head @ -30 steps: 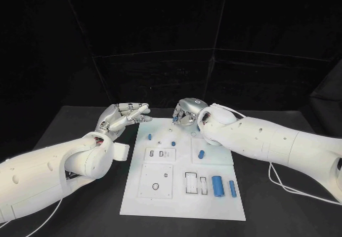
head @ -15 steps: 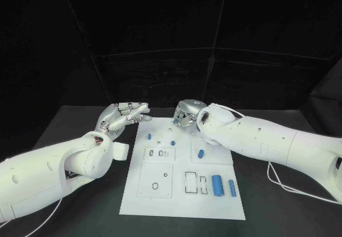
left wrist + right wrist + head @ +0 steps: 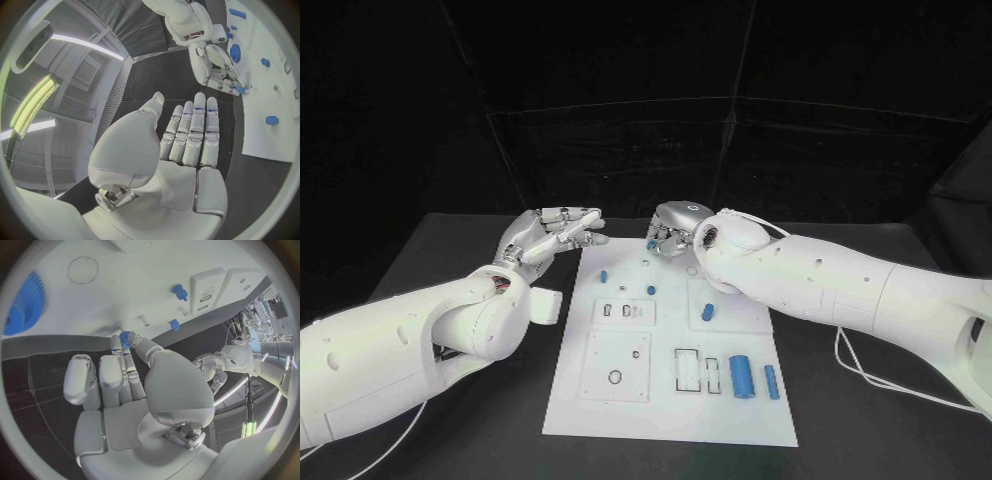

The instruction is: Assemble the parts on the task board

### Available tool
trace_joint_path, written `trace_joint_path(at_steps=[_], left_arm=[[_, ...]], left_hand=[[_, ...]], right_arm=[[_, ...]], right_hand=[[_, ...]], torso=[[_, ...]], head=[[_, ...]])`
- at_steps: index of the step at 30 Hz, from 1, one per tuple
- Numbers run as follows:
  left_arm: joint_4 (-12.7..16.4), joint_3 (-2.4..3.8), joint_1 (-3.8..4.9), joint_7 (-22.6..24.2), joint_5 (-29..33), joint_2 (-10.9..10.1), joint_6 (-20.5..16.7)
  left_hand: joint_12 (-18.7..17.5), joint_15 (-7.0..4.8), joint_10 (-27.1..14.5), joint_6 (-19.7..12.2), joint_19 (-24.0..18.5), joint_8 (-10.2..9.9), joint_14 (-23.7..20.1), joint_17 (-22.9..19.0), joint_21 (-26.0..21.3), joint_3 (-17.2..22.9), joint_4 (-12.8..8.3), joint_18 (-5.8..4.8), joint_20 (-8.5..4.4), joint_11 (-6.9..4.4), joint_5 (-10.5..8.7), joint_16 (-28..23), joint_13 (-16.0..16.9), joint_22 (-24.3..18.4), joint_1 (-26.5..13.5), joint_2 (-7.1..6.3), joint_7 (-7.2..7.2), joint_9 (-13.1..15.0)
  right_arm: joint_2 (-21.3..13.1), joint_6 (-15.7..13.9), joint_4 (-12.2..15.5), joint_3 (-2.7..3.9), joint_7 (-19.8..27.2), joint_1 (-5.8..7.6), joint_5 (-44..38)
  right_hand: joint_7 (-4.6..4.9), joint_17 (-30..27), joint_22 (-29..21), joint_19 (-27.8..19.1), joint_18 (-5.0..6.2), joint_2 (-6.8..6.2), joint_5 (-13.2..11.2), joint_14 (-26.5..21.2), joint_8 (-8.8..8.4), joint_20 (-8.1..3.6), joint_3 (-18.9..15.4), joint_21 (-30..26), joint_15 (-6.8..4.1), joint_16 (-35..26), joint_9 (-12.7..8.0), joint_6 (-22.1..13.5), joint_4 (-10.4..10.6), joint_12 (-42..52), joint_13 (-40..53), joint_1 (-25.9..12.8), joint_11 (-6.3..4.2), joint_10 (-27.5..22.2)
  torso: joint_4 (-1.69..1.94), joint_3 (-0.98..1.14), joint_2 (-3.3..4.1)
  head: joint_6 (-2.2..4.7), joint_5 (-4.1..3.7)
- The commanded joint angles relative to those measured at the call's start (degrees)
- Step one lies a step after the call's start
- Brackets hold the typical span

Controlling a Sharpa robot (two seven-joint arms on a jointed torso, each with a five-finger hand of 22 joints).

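The white task board [image 3: 661, 410] lies in the middle of the black table. Small blue parts stand on it [image 3: 604, 273] [image 3: 649, 290], one lies mid-board [image 3: 708, 312], and two blue cylinders [image 3: 740, 375] [image 3: 770, 381] lie near the front right. My right hand [image 3: 674, 229] hovers over the board's far edge and pinches a small blue part [image 3: 125, 338] between thumb and fingertip; that part [image 3: 240, 90] is also seen in the left wrist view. My left hand [image 3: 555, 233] is held above the table left of the board's far corner, fingers stretched out, holding nothing.
A blue toothed wheel [image 3: 25, 302] sits on the board [image 3: 125, 275] near the right hand. The board has several recessed slots and holes [image 3: 615, 378]. Black table surface runs along both sides of the board, under my arms.
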Motion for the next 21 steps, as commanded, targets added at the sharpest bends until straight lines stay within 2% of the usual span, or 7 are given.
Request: trace_joint_path(at_steps=[1,12,21], left_arm=[[0.0,0.06,0.14,0.3,-0.3,0.0,0.6],[0.0,0.06,0.19,0.3,-0.3,0.1,0.6],[0.0,0.06,0.23,0.2,-0.3,0.0,0.6]], left_hand=[[-0.2,0.32,0.0,0.2,0.2,-0.4,-0.1,0.0,-0.3,-0.1,-0.3,0.81,0.25,0.36,0.24,-0.2,-0.1,-0.1,-0.5,0.01,0.31,-0.1],[-0.2,0.32,0.0,0.2,0.2,-0.4,-0.1,0.0,-0.3,-0.1,-0.3,0.81,0.25,0.36,0.24,-0.2,-0.1,-0.1,-0.5,0.01,0.31,-0.1],[-0.3,0.34,0.0,0.2,0.2,-0.4,-0.1,0.1,-0.4,-0.1,-0.3,0.81,0.26,0.37,0.24,-0.2,-0.1,-0.1,-0.5,0.04,0.31,-0.1]], right_arm=[[0.4,0.3,-0.4,-0.05,-0.6,0.00,-0.5],[1.4,1.9,-1.7,-0.05,-2.5,0.00,-1.9],[1.7,1.9,-1.9,-0.05,-2.6,0.00,-2.3]], right_hand=[[0.17,0.1,0.0,0.2,-0.98,-0.40,-0.3,1.2,0.30,0.07,-0.1,0.3,-0.14,0.2,0.1,0.0,0.5,-0.4,-0.1,-0.2,0.22,-0.5],[0.58,-0.1,-0.1,0.0,-0.95,-1.15,-0.5,1.0,-0.21,0.33,-0.1,0.3,0.20,0.4,-0.1,-0.8,1.4,-1.1,-0.3,-0.2,0.63,-1.4],[1.48,-0.7,-0.5,-0.6,-0.85,-2.51,-0.8,0.7,-0.54,0.91,0.0,0.1,0.91,0.4,-0.5,-3.0,2.6,-2.0,-0.7,-0.1,1.49,-3.5]], torso=[[0.01,-0.05,0.02],[0.00,0.01,0.07],[-0.03,-0.04,0.10]], head=[[-0.09,-0.07],[-0.11,-0.08],[-0.01,-0.05]])
